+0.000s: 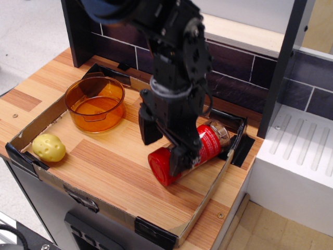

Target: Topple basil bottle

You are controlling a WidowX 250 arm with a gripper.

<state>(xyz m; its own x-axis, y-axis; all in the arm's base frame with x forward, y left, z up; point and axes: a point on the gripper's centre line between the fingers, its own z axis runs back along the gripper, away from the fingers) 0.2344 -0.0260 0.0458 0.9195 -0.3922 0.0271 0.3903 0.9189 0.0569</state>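
Observation:
The basil bottle (209,139) lies on its side in the right half of the cardboard tray (206,200). Its red cap (159,167) points toward the front left and its clear base toward the back right corner. My black gripper (164,147) hangs just above the bottle's cap end, jaws spread and empty. One finger (147,129) is on the left of the bottle and the other (179,156) is over its neck. The arm hides the bottle's middle.
An orange transparent bowl (94,104) stands at the tray's back left. A yellow potato-like object (48,147) lies at the front left corner. A dark tiled wall runs behind, with a black post (281,62) and a white ribbed unit (299,156) to the right.

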